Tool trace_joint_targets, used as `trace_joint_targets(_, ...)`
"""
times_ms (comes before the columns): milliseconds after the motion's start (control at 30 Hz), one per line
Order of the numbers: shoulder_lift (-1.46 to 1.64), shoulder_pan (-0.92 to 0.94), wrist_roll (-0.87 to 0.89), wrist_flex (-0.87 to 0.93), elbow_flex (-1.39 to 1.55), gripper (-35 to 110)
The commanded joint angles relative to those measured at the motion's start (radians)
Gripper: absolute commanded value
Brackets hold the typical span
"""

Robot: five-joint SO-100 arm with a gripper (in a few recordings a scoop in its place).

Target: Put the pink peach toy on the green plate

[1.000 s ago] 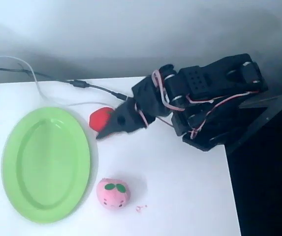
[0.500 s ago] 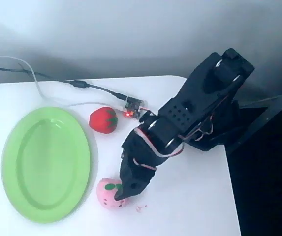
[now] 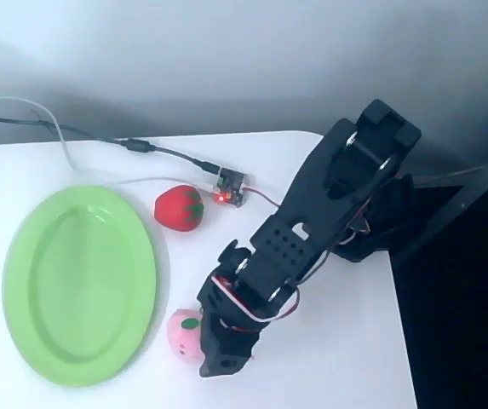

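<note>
Now the black arm has swung from the red strawberry toy [image 3: 180, 208] down over the small pink plush peach [image 3: 183, 333], just right of the light-green oval plastic plate [image 3: 77, 283]. The gripper [image 3: 218, 362] covers the peach's right side; can't tell whether its claw is apart or together. Likely at the grasp step, peach not yet lifted.

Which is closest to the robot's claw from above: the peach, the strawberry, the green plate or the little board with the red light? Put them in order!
From the gripper:
1. Pink peach toy, right beside it, left.
2. Green plate, further left.
3. Strawberry toy, above.
4. Small circuit board, farthest, above.
</note>
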Motion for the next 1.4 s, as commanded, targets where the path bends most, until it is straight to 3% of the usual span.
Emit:
trace_joint_targets(0,-0.044,-0.023,0.028,-0.017,-0.06,53)
trace_joint_targets(367,-0.284,-0.02,0.008,-0.06,-0.221,43)
trace_joint_targets(500,-0.31,-0.031,0.012,-0.023,-0.219,25)
trace_joint_targets(600,-0.318,-0.04,0.014,0.006,-0.219,0)
trace_joint_targets(900,-0.275,-0.041,0.011,0.021,-0.198,0)
trace_joint_targets(1033,-0.095,-0.028,-0.041,0.023,-0.1,0)
trace_joint_targets(1200,0.147,0.19,-0.242,0.092,-0.112,0)
trace_joint_targets(1367,0.163,0.411,-0.451,0.092,-0.201,0)
